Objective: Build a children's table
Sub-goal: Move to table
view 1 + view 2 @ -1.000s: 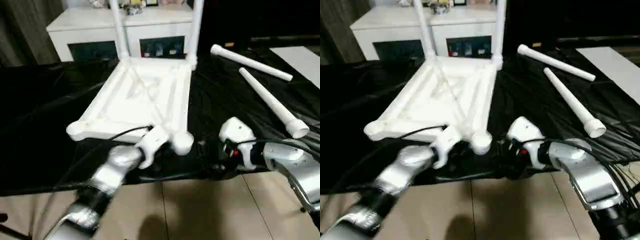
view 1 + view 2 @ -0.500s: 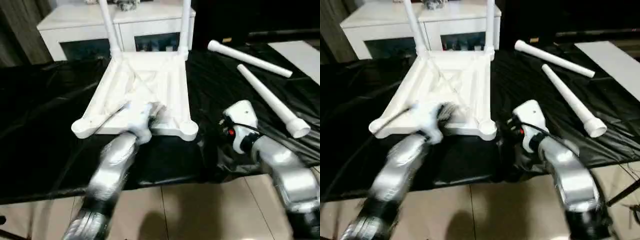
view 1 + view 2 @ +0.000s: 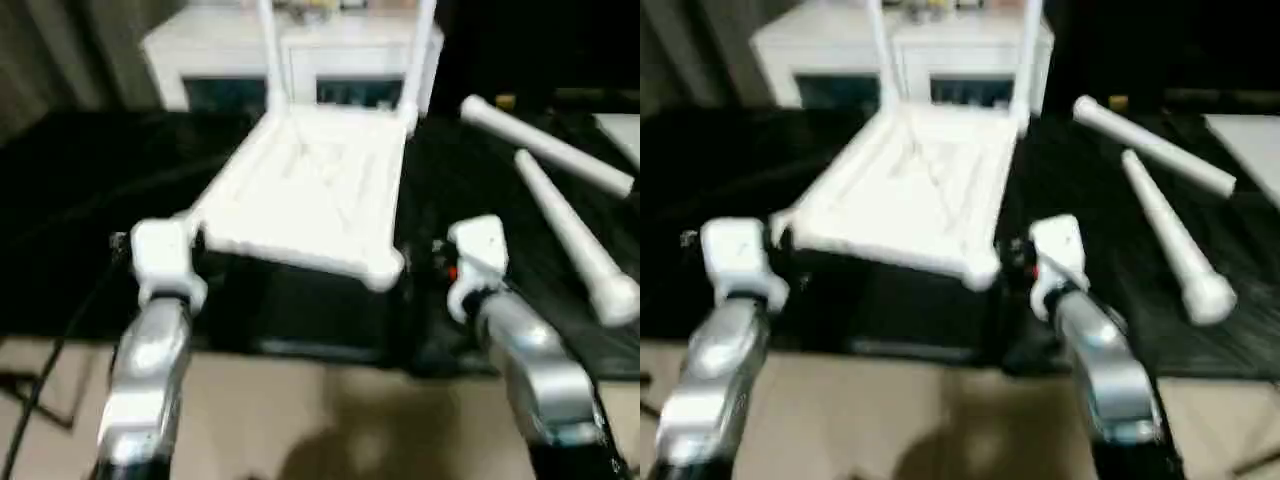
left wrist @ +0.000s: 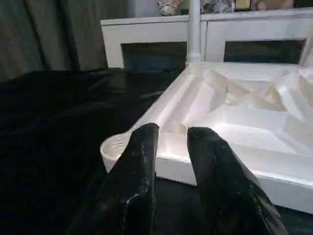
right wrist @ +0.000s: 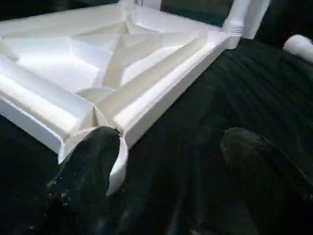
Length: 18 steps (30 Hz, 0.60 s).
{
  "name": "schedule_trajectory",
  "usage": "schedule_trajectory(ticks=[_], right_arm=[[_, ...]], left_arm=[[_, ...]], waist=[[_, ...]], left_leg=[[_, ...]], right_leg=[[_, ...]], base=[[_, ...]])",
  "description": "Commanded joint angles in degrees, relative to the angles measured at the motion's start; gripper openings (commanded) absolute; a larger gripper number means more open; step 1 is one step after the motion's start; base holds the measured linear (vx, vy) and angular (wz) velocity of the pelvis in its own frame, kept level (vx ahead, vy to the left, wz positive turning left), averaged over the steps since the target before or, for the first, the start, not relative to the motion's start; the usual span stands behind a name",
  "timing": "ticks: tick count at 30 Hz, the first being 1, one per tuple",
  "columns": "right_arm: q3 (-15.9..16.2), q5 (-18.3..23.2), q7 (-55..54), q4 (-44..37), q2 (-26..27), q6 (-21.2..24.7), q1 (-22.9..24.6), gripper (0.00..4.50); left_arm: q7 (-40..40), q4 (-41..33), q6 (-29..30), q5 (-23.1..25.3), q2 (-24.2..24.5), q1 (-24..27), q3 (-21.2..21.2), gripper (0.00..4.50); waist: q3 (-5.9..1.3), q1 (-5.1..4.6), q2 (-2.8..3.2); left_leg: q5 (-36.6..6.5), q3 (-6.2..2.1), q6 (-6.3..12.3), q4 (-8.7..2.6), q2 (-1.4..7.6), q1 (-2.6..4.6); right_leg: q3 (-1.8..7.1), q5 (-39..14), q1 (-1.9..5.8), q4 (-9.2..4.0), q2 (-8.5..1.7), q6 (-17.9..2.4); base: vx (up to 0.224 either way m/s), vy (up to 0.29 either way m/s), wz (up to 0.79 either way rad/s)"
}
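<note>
Two legs (image 3: 270, 55) up, tabletop (image 3: 310, 195) underside-up, lengthwise away.

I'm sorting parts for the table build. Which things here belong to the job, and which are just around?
Job:
- table top, upside down on the black cloth
- two fitted legs, standing in the far corners
- two loose legs, lying to the right

Just around:
- white cabinet behind
- small items on the cabinet, too blurred to name

1 tabletop (image 3: 310, 195) (upside down), 2 legs fitted (image 3: 266, 55), 2 legs loose (image 3: 565, 230), 1 cabinet (image 3: 230, 60).
</note>
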Motion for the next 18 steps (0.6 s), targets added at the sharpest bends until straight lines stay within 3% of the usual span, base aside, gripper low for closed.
schedule_trajectory(ticks=[1, 2, 3, 4, 5, 6, 7, 8, 9, 10, 11, 12, 13, 14, 15, 16, 17, 18], right_arm=[[0.6, 1.5, 2.0, -1.0, -0.1, -0.2, -0.9, 3.72], [0.5, 1.6, 2.1, -0.9, -0.2, 0.4, -1.3, 3.72], [0.3, 1.9, 1.8, -0.6, 0.1, 1.1, -1.7, 3.72], [-0.6, 2.5, 0.4, -0.6, 1.4, 3.0, -2.7, 3.72], [-0.9, 2.7, 0.0, -0.7, 1.5, 3.7, -3.2, 3.72], [-0.9, 2.7, 0.0, -0.7, 1.5, 3.7, -3.2, 3.72], [-1.1, 3.4, -0.3, -0.4, 2.3, 4.1, -3.9, 3.72], [-0.4, 2.7, -0.2, 0.5, 2.0, 3.2, -3.8, 3.72], [0.1, 2.1, -0.1, 1.1, 1.8, 2.6, -3.7, 3.72], [0.5, 1.1, 0.3, 2.2, 1.3, 1.9, -3.9, 3.72], [0.4, 1.4, 0.6, 2.1, 1.3, 2.0, -4.0, 3.72], [0.2, 1.7, 0.9, 2.1, 1.2, 2.1, -4.2, 3.72], [0.3, 1.7, 1.0, 2.0, 1.0, 2.4, -4.3, 3.72], [0.5, 1.6, 1.0, 2.0, 0.8, 2.7, -4.3, 3.72], [0.4, 1.4, 0.8, 2.1, 0.7, 2.7, -4.4, 3.72], [0.3, 1.6, 0.8, 2.2, 0.8, 2.7, -4.2, 3.72], [0.1, 1.9, 0.9, 2.0, 0.8, 2.9, -4.0, 3.72], [-0.2, 2.3, 0.9, 1.9, 1.0, 3.3, -3.8, 3.72]], left_arm=[[-0.9, -1.8, 2.7, -0.9, -0.9, 0.4, -0.6, 1.36], [-1.3, -1.4, 2.5, -0.7, -0.9, 0.5, -1.0, 1.36], [-1.7, -1.0, 2.1, -0.4, -0.7, 0.6, -1.3, 1.36], [-3.2, -0.1, 1.3, -0.7, -0.1, 1.3, -1.7, 1.36], [-3.3, -0.5, 1.9, -0.8, 0.2, 1.3, -2.0, 1.36], [-3.3, -0.5, 1.9, -0.8, 0.2, 1.3, -2.0, 1.36], [-4.0, 0.2, 1.4, -1.5, 1.0, 1.8, -1.8, 1.36], [-4.3, 0.5, 0.8, -1.6, 1.4, 2.5, -1.7, 1.36], [-4.5, 0.8, 0.4, -1.6, 1.7, 3.0, -1.6, 1.36], [-4.4, 0.3, 1.2, -1.8, 1.5, 3.7, -1.2, 1.36], [-4.5, -0.5, 1.6, -1.9, 1.4, 4.7, -0.9, 1.36], [-4.7, -1.1, 1.9, -2.0, 1.2, 5.4, -0.7, 1.36], [-4.9, -1.5, 2.2, -2.1, 1.2, 6.1, -0.7, 1.36], [-5.3, -1.8, 2.3, -2.1, 1.3, 6.6, -0.7, 1.36], [-5.8, -1.9, 1.8, -1.7, 1.7, 7.2, -1.0, 1.36], [-6.3, -2.0, 1.5, -1.5, 2.1, 7.8, -1.3, 1.36], [-6.9, -2.4, 1.4, -1.8, 2.7, 8.5, -1.6, 1.36], [-7.0, -2.6, 1.3, -2.0, 3.0, 8.8, -1.7, 1.36]], waist=[[-4.90, 0.26, 1.94], [-4.82, -0.32, 1.44], [-3.67, 0.31, 0.06], [-2.55, 1.23, -1.78], [-1.46, 1.69, -2.20], [-1.27, 2.52, -1.71], [0.52, 1.97, -2.33], [0.15, 2.10, -1.54], [0.62, 0.50, -0.71], [-0.59, 0.83, -0.42], [-0.35, 1.39, -0.14], [-0.88, 0.05, -0.76], [-1.64, 0.57, -4.59], [-2.15, 1.17, -4.78], [-2.85, 2.82, -5.12], [-1.83, 1.83, -5.32], [-1.62, 2.05, -4.75], [-1.30, 1.40, -4.51]], left_leg=[[13.8, -6.75, 14.30, -5.50, 15.14, 3.56], [17.8, -8.04, 17.25, -5.69, 17.53, 4.49], [15.1, -5.17, 15.68, -4.73, 14.35, 3.36], [1.4, 0.06, 7.75, -3.57, 5.50, 0.71], [-2.4, 0.72, 4.92, -2.89, 3.83, 0.43], [-3.2, 1.16, 1.88, -2.68, 3.58, 1.24], [-11.5, 3.66, -1.10, -0.85, 2.02, 7.04], [-14.6, 2.91, -2.57, -3.30, 2.95, 8.80], [-25.1, 0.05, -2.93, -8.36, 8.67, 13.70], [-33.0, -3.03, -2.43, -15.42, 17.90, 12.52], [-34.5, -1.76, -2.36, -17.05, 19.19, 11.68], [-29.4, -1.26, 5.42, -15.81, 13.26, 9.94], [-21.1, 4.07, 6.20, -6.38, 2.26, 5.86], [-13.6, 2.70, 6.58, -0.62, 0.12, 1.59], [-2.9, -0.15, 4.06, 4.43, 0.99, -1.12], [2.8, -1.81, 1.89, 5.42, 1.23, -4.24], [5.2, -2.16, 0.66, 4.56, 1.57, -3.73], [9.7, -2.04, 0.55, 2.39, 2.15, -4.12]], right_leg=[[4.72, 1.7, -0.44, -2.07, -9.76, 7.9], [5.61, 2.5, -2.42, 0.20, -11.72, 7.7], [7.95, 2.5, -3.58, -0.72, -13.71, 4.5], [9.29, -9.1, 0.13, -5.07, -12.41, 2.1], [10.19, -23.6, 1.37, -6.75, -12.10, 3.2], [10.20, -44.6, 1.63, -8.41, -11.28, 5.7], [10.72, -57.8, -2.18, -11.10, -5.08, 9.6], [9.91, -56.0, -2.15, -10.48, -3.99, 9.5], [5.79, -44.7, -4.97, -6.27, -1.75, 8.1], [3.58, -23.3, -3.49, 4.77, -6.92, 3.7], [2.91, -13.8, -3.72, 7.75, -7.70, 2.3], [3.83, -2.1, -2.04, 4.71, -9.46, 1.1], [9.00, -15.5, 3.60, -3.40, -8.92, -1.8], [12.97, -27.7, 8.84, -5.84, -13.67, -0.9], [15.39, -33.5, 9.60, -7.02, -15.85, -4.0], [13.76, -26.3, 10.04, -6.40, -14.44, -6.9], [12.85, -23.9, 8.99, -6.99, -14.04, -8.8], [9.92, -22.3, 8.44, -8.03, -12.61, -11.2]], base=[[-0.040, -0.160, 0.23], [-0.040, -0.160, 0.23], [-0.013, -0.160, 0.27], [-0.001, -0.144, 0.32], [-0.001, -0.144, 0.32], [-0.025, -0.095, 0.17], [-0.073, -0.092, -0.20], [-0.073, -0.092, -0.20], [-0.024, -0.044, -0.61], [0.074, -0.067, -0.67], [0.074, -0.067, -0.67], [0.127, -0.164, -0.38], [0.153, -0.154, -0.21], [0.153, -0.154, -0.21], [0.132, -0.066, -0.03], [0.126, -0.007, 0.15], [0.126, -0.007, 0.15], [0.146, 0.004, 0.02]])
